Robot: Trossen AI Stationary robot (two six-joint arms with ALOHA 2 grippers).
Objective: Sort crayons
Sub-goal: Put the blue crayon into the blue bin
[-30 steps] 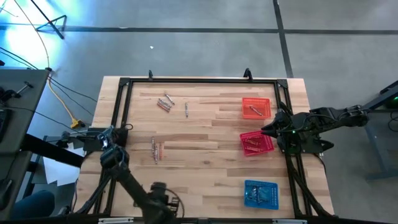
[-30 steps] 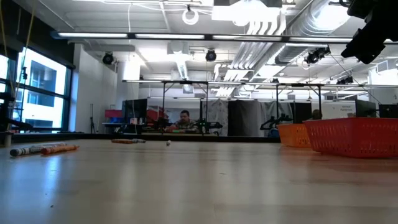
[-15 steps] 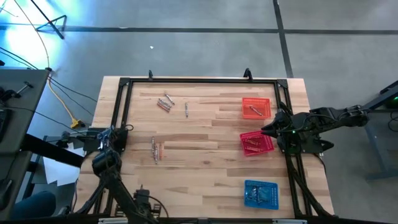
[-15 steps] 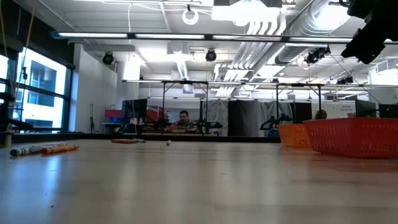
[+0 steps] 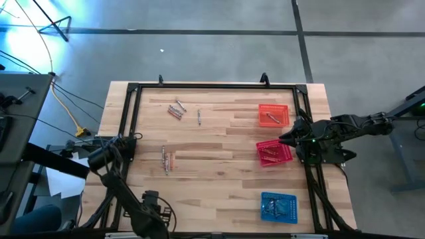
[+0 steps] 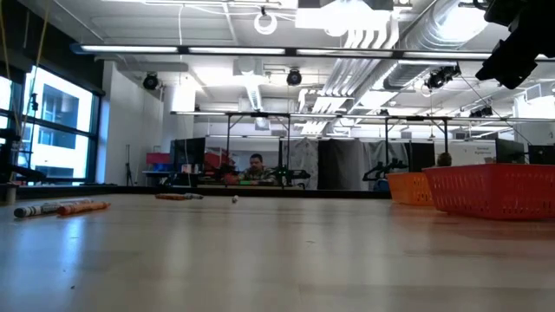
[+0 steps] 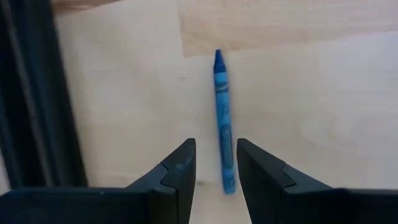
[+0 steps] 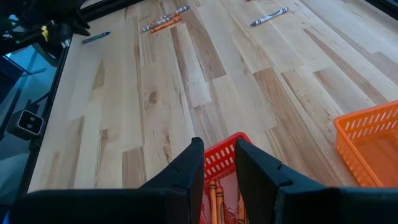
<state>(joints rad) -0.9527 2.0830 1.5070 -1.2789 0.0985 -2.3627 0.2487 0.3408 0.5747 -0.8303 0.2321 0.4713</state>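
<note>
Jaws of the left gripper (image 7: 214,165) stand parted just above a blue crayon (image 7: 222,118) lying on the worktop (image 5: 219,133) near its left edge. Right gripper (image 8: 219,163) hovers over the red basket (image 5: 274,152), jaws slightly apart, gripping nothing.

Blue crayon (image 7: 223,122); red basket (image 5: 274,152); orange basket (image 5: 273,114)

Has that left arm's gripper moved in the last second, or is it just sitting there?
Yes. In the high view the left gripper has moved leftward, away from the pair of crayons lying mid-table, which haven't budged.
</note>
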